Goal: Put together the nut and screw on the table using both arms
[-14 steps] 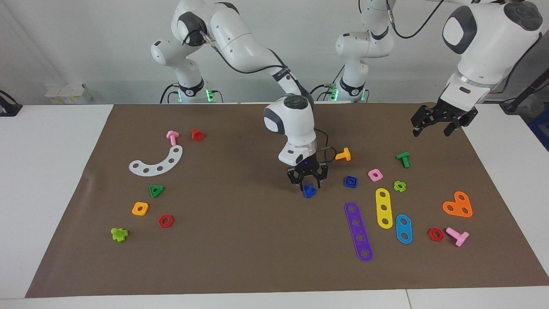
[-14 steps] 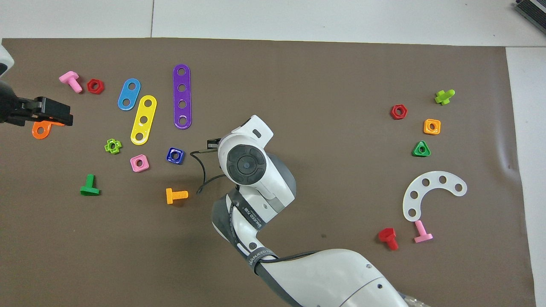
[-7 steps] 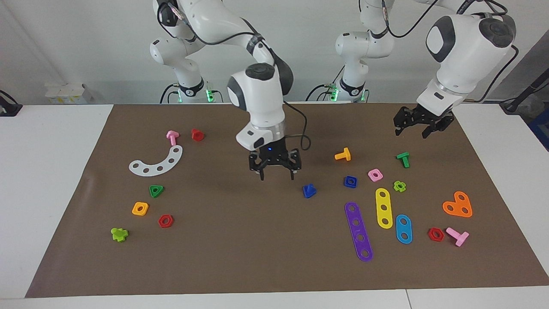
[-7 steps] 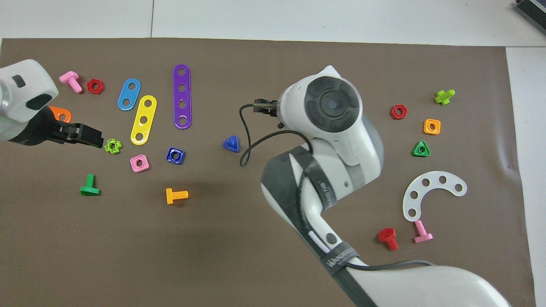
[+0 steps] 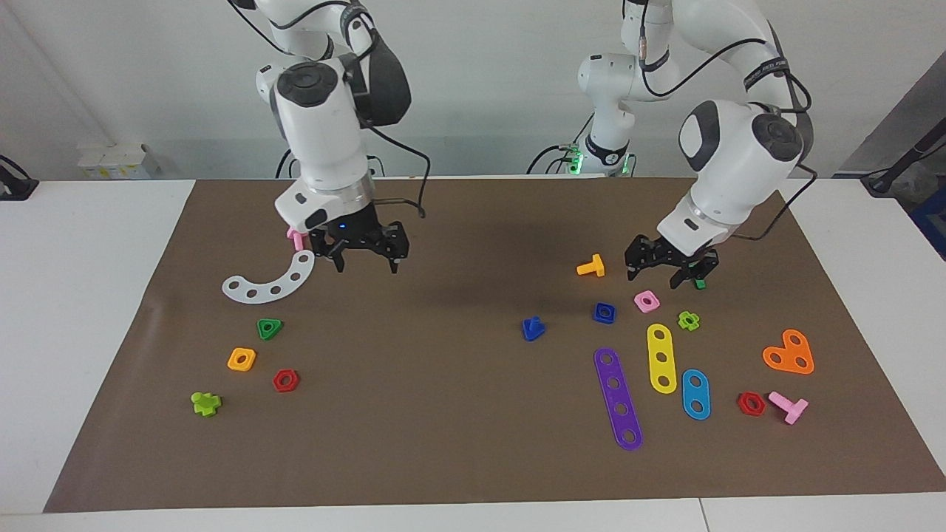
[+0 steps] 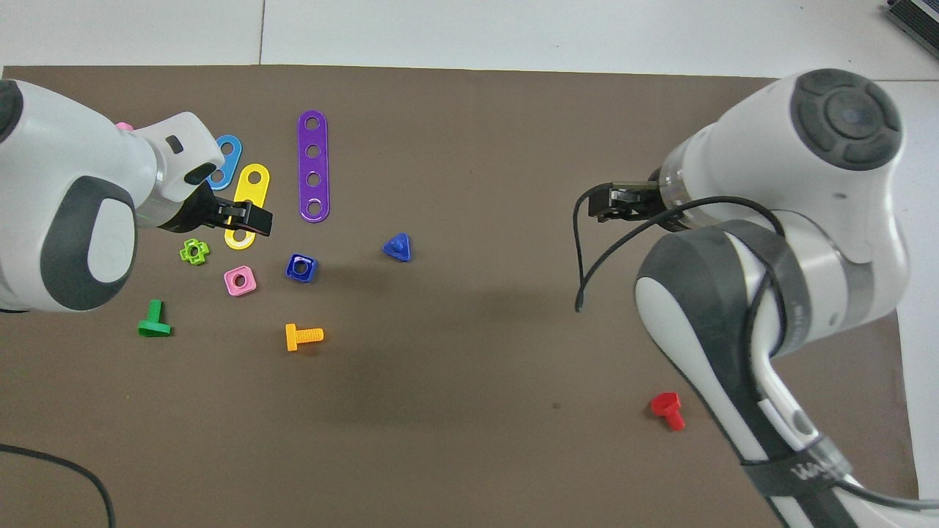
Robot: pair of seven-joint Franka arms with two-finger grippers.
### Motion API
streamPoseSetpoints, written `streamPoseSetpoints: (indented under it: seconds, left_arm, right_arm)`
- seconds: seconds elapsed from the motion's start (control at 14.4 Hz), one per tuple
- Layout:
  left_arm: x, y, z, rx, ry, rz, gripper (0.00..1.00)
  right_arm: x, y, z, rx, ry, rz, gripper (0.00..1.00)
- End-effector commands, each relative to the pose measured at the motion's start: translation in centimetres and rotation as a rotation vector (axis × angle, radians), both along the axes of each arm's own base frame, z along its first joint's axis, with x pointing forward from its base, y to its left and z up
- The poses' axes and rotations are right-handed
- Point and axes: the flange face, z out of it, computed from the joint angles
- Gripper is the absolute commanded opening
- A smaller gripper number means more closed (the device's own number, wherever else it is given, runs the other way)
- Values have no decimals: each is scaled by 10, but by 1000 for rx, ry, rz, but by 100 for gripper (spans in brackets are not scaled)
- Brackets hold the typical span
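Observation:
The dark-blue screw (image 5: 532, 327) lies on the brown mat (image 5: 443, 414) near its middle, with nothing holding it; it also shows in the overhead view (image 6: 397, 247). The dark-blue square nut (image 5: 604, 312) lies beside it toward the left arm's end (image 6: 301, 268). My left gripper (image 5: 656, 272) is open and empty, raised over the pink nut (image 5: 647, 301), close to the blue nut. In the overhead view it (image 6: 246, 218) covers part of the yellow strip. My right gripper (image 5: 365, 260) is open and empty over the mat beside the white curved plate (image 5: 270, 279).
An orange bolt (image 5: 592, 266), a green flower nut (image 5: 689, 320), and yellow (image 5: 661, 358), purple (image 5: 618, 399) and blue (image 5: 695, 394) strips lie around the blue nut. A green triangular nut (image 5: 269, 328), an orange nut (image 5: 242, 359) and a red nut (image 5: 285, 380) lie toward the right arm's end.
The right gripper left the screw on the mat, rose and swung toward its own end. The left gripper came down from the mat's edge to over the pink nut.

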Motion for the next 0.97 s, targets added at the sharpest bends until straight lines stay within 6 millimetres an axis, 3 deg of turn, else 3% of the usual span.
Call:
streamPoseSetpoints:
  seconds: [0.0, 0.07, 0.35, 0.55, 0.76, 0.9]
  left_arm:
    - [-5, -21, -42, -13, -23, -24, 85]
    - [-3, -32, -60, -9, -22, -38, 84]
    - [-3, -43, -104, 10, -4, -106, 83]
    - [-6, -36, -118, 15, 2, -164, 80]
    - [-14, -34, -133, 21, 3, -175, 77]
    - [-21, -34, -142, 24, 5, -175, 76]
  right_arm:
    - [-37, -62, -8, 5, 73, 22, 100]
    - [-40, -80, -8, 7, 83, 28, 100]
    - [-63, -140, -8, 23, 119, 17, 100]
    - [-71, -193, -8, 35, 152, 44, 100]
    - [-73, -213, 2, 38, 134, 62, 100]
    - [-64, -214, 28, 26, 89, 70, 100]
